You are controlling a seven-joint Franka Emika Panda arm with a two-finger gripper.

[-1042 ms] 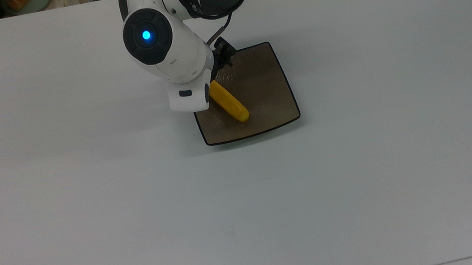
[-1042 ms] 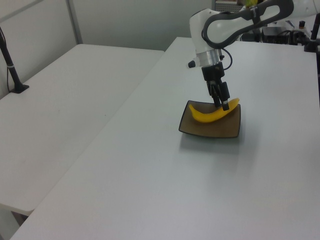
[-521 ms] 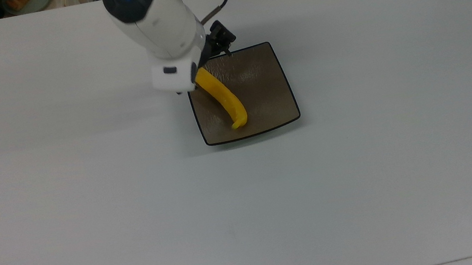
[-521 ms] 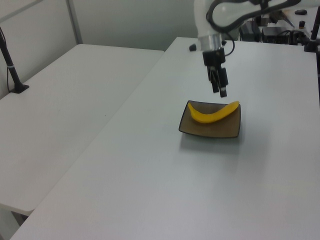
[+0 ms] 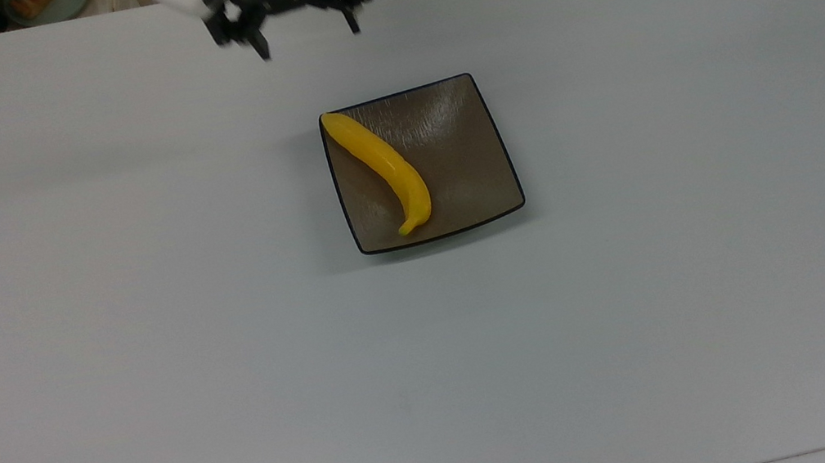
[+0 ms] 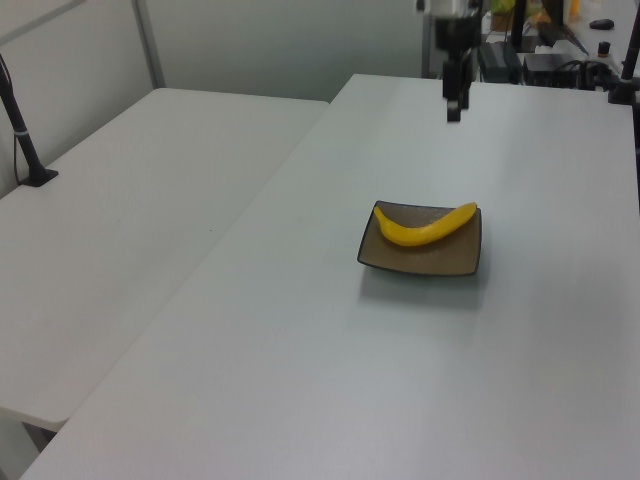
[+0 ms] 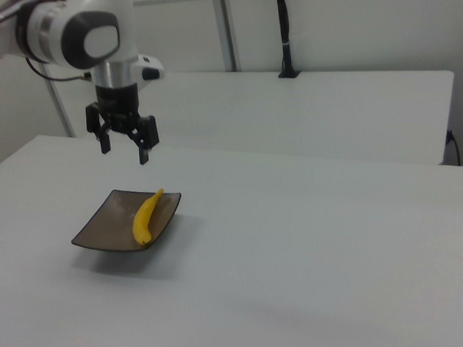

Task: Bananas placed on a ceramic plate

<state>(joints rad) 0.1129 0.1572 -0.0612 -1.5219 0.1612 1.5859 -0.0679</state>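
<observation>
I can't read any text, label, brand, number or sign from my station. The white table (image 5: 149, 348) is blank, and so are the ceramic plate (image 5: 468, 165) resting on it and the banana (image 5: 381, 166) lying in that plate. The white arm housing (image 7: 95, 37) above the plate carries no marking I can make out.

— What sits on the white table?
— A square, shallow, glossy brown plate with a thin black rim (image 5: 494, 137) (image 6: 369, 238) (image 7: 95, 222), lying flat.
— And on it?
— One smooth, bright-yellow curved banana (image 5: 386, 168) (image 6: 425, 227) (image 7: 144, 216), lying on its side along the top view's left half of the plate, one end resting on the far-left corner, its tip near the near rim.
</observation>
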